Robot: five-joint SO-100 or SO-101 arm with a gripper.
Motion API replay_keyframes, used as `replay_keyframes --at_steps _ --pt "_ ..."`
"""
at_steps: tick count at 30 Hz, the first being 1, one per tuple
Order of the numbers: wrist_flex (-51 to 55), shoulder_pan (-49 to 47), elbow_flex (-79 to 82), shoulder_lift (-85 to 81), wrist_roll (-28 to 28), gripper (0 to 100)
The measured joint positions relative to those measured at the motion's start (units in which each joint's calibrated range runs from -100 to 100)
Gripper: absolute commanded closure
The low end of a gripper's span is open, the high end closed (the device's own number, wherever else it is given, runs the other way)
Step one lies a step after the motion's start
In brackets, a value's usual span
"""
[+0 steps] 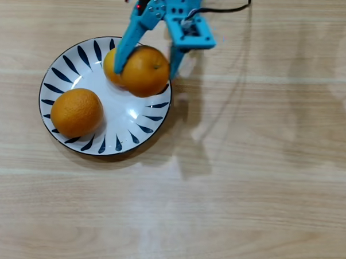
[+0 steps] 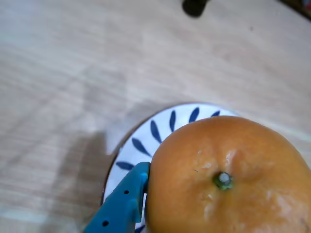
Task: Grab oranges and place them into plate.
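Note:
The white plate [image 1: 130, 113] with blue leaf strokes lies at the left of the overhead view. One orange [image 1: 76, 112] rests on its left side. A second orange [image 1: 110, 67] sits at the plate's top, partly hidden. My blue gripper [image 1: 145, 71] is shut on a third orange [image 1: 145, 72] and holds it over the plate's upper right part. In the wrist view this orange [image 2: 228, 179] fills the lower right, its green stem dot facing the camera, with one blue finger [image 2: 124, 204] against its left side and the plate rim [image 2: 160, 127] behind it.
The light wooden table [image 1: 246, 167] spreads out to the right of the plate and below it. A black cable [image 1: 227, 9] runs from the arm at the top. A dark object [image 2: 195, 7] sits at the top edge of the wrist view.

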Motion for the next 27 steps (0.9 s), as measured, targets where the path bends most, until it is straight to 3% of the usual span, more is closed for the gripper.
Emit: replay_keyframes --at_steps 7,17,27 --pt "-1.55 5.15 10.98 -0.08 0.1 66" --pt "-8.7 3.55 15.14 -1.1 0.42 52" --pt "-6.63 0.17 13.63 -7.45 1.51 54"
